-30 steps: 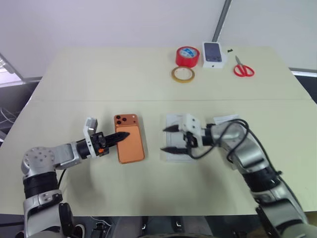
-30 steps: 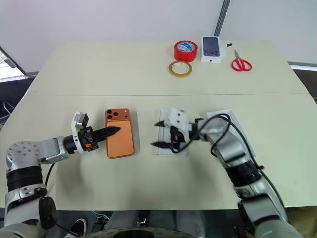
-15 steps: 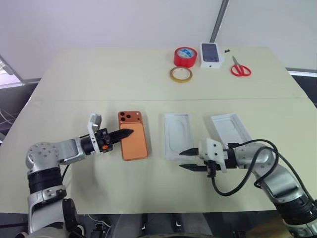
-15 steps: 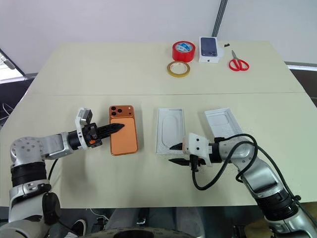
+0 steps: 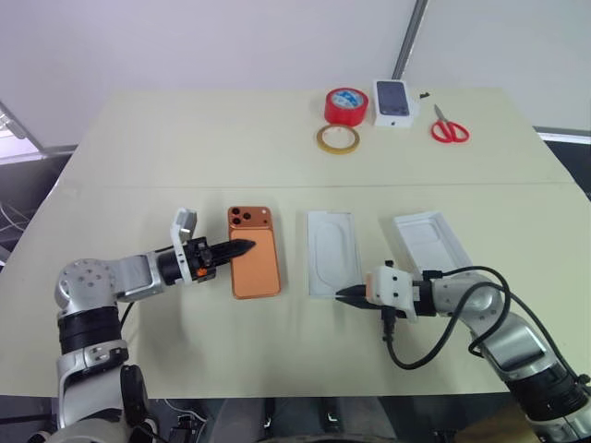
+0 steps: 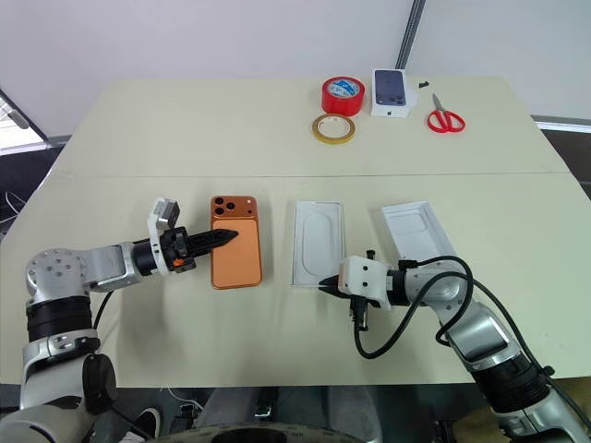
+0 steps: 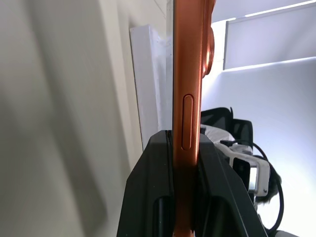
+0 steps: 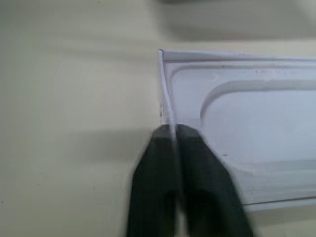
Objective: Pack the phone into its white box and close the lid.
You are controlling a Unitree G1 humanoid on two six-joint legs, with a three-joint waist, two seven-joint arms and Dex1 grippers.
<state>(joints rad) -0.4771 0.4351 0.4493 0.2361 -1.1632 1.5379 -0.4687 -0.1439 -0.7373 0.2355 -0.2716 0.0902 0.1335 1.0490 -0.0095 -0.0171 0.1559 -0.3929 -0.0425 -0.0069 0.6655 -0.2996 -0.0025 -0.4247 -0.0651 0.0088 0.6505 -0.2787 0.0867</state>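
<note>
Two black fingers [image 7: 148, 197] of the left gripper [image 5: 242, 247] clamped narrow on the long edge of the flat orange-copper smartphone with rounded corners [image 5: 256, 268]; smooth metallic side rail with a slim button seen between the pads in the left wrist view. Phone back-up just above the matte cream table [image 5: 185, 157], square cluster of three dark lenses at its far end, whether touching the tabletop hard to tell. Just to its right, apart from it, the shallow white rectangular cardboard box [image 5: 310, 268], flat on the table, with a moulded white insert showing a smooth oval recess. Right gripper [image 5: 343, 294] nearly shut, still closing on the thin side wall of that box by its near corner, the card edge caught between the two dark fingertips. Further right, slightly angled, the deeper white cardboard lid [image 5: 432, 242], open side up, plain white inside. At the far edge: glossy red tape roll [image 5: 346, 104], thin tan tape ring [image 5: 339, 138], small white carton with a dark phone picture [image 5: 394, 100], red-handled scissors [image 5: 451, 127].
</note>
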